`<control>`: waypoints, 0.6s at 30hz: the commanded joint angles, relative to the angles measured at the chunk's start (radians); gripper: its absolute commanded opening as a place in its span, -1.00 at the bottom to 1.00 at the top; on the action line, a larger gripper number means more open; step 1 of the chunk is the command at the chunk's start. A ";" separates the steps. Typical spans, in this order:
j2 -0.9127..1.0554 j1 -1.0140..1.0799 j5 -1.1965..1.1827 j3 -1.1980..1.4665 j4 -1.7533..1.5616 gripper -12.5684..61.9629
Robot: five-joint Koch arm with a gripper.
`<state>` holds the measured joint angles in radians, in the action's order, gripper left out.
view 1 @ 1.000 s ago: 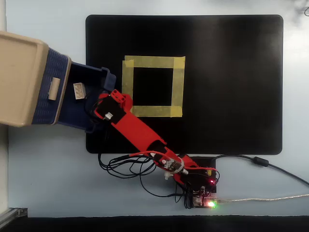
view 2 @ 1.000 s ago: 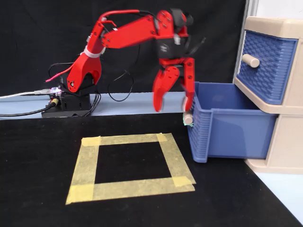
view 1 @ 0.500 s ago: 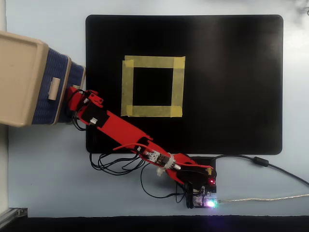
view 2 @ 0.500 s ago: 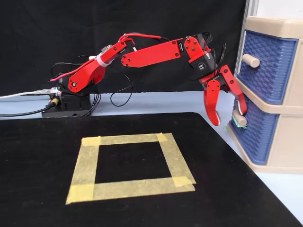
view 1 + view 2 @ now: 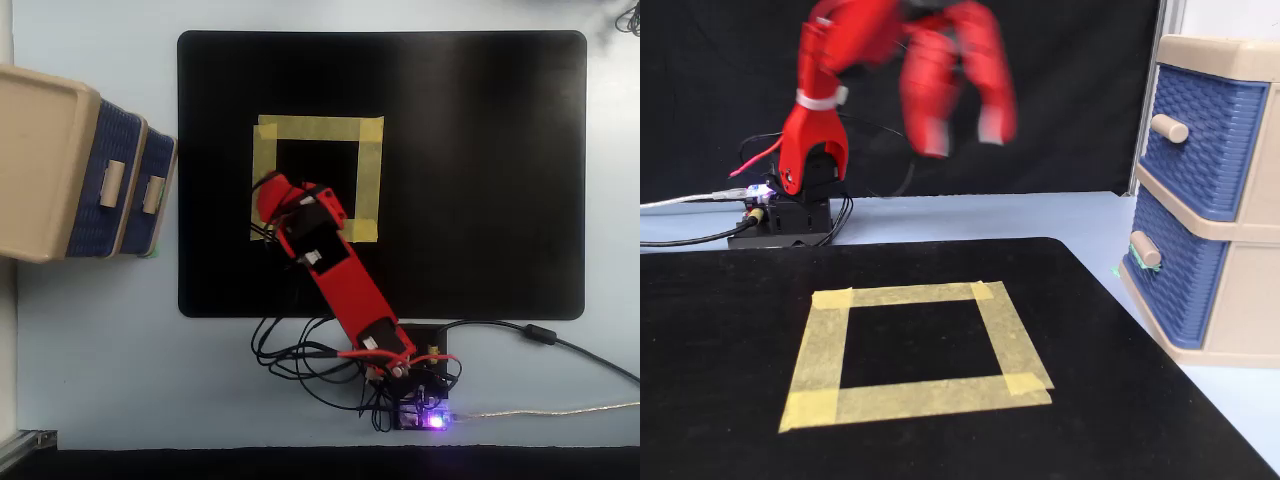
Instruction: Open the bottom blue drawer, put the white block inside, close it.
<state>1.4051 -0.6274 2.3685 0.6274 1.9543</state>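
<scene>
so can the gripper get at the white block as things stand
Probably not. The bottom blue drawer is pushed shut, no white block shows anywhere, and the gripper hangs open, high above the mat, well away from the cabinet.
</scene>
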 commanded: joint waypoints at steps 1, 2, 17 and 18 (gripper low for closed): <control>0.206 0.095 -0.247 0.132 0.071 0.25; 0.261 0.155 -0.328 0.239 0.060 0.25; 0.726 0.744 -1.129 1.528 -0.284 0.26; 0.776 0.744 -1.129 1.569 -0.282 0.26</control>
<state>2.1092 0.0982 1.2517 2.1936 1.6552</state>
